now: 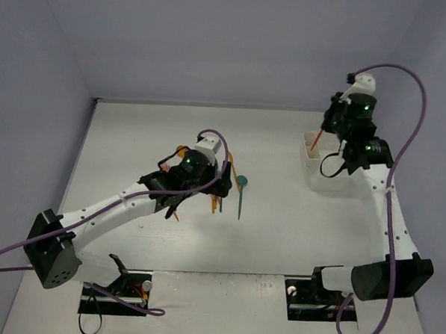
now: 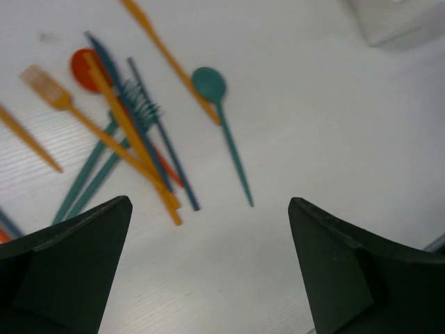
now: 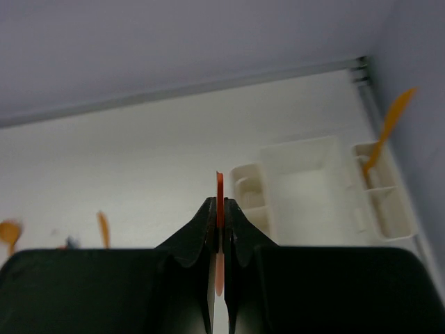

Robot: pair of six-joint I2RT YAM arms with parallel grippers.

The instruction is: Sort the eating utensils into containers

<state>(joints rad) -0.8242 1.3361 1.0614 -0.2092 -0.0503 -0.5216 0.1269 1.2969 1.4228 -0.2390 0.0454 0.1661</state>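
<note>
L gripper (image 2: 208, 203) wide, empty, over 1 teal spoon (image 2: 217, 115), 1 orange fork (image 2: 50, 89). R gripper (image 3: 220, 206) pinches 1 red-orange utensil (image 3: 220, 186); 1 orange utensil (image 3: 386, 131) in white holder (image 3: 306, 182).

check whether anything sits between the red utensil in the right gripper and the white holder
Nothing visible does. The right gripper, shut on the red-orange utensil, faces the white holder directly; one orange utensil leans in its end compartment.

- You have a white table (image 1: 277, 132) under everything, matte and faintly grained.
- You see pale lavender walls (image 1: 237, 40) closing it in at the back and on both sides.
- A thin grey strip (image 3: 174, 92) runs where the back wall meets the table.
</note>
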